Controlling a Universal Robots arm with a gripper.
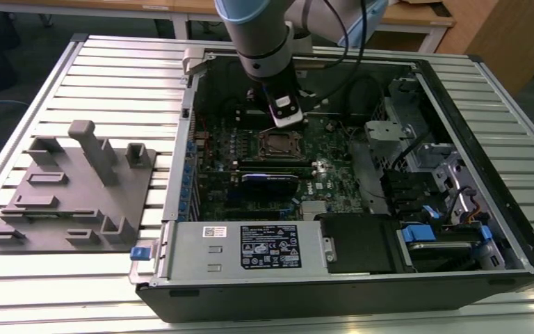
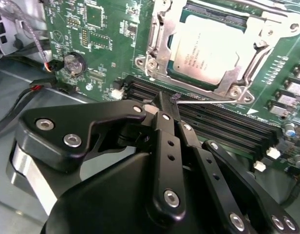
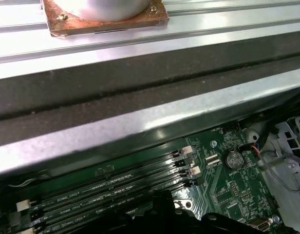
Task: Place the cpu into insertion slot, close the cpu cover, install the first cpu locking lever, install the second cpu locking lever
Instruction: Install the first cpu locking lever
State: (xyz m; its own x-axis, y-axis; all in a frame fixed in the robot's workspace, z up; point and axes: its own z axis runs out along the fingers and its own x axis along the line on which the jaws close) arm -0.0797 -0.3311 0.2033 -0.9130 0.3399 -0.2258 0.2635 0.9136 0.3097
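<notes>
Where the arm stands (exterior view): the gripper (image 1: pixel 286 118) reaches down into the open computer case (image 1: pixel 341 299), just beside the insertion slot (image 1: pixel 280 145) of the green motherboard (image 1: pixel 248 149), low enough to work at the socket's edge.
Grey fixture (image 1: pixel 72 188): on the slatted table (image 1: pixel 109 62), at the exterior view's left, close beside the case.
Cpu (second wrist view): the cpu (image 2: pixel 211 46) lies flat in the slot, silver top up.
Cpu cover (image 2: pixel 157 41): down over the chip's edges, the chip showing through its window (closed, by my judgement).
Locking lever (image 2: pixel 213 102): a thin silver rod along the socket's side, next to the memory slots (image 2: pixel 228 124); its end sits at the gripper's tips.
Jaws: pressed together at that end; whether they pinch the rod, I cannot tell.
First wrist view: the memory slots and a coin battery (image 3: pixel 233 159) lie below the case's wall.
</notes>
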